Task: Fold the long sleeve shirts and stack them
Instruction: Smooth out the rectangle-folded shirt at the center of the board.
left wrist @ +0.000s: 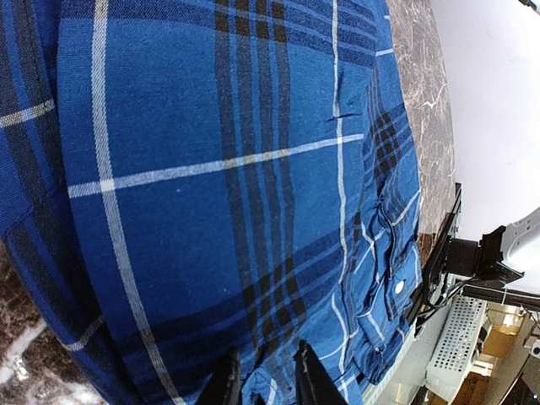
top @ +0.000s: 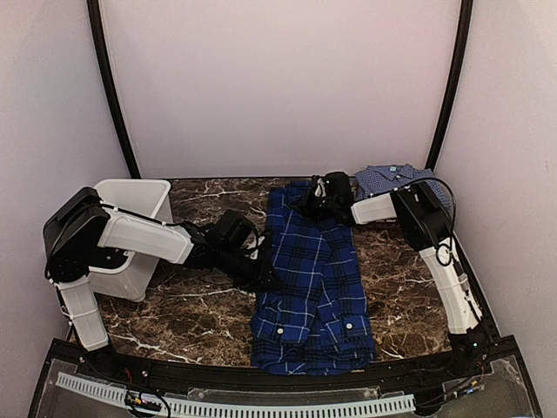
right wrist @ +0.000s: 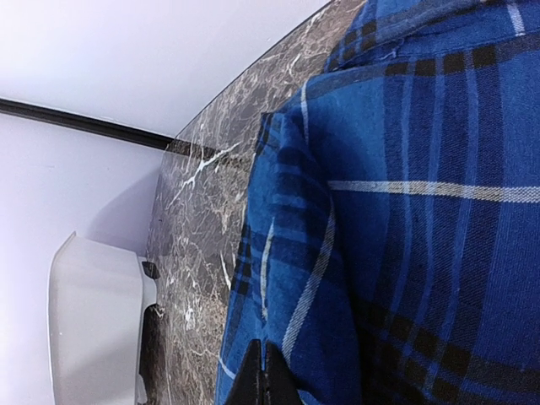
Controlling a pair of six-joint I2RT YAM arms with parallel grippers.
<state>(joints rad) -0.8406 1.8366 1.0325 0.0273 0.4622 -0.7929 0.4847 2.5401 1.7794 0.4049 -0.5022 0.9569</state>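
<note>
Left claw [left wrist: 268, 375] is pinching the left edge of the deep-blue plaid cloth long sleeve shirt [top: 313, 279], which is lying lengthwise on the dark marble table [top: 191, 313]. The right claw [right wrist: 261, 375] is pressing shut on a ridge of cloth near the collar end. Soft, light and limp, the shirt is probably sagging wherever unsupported, so hems and seams are offering the firmest hold.

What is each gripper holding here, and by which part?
Both hold the blue plaid shirt: the left gripper pinches its left side edge, and the right gripper seems to pinch its far end.
</note>
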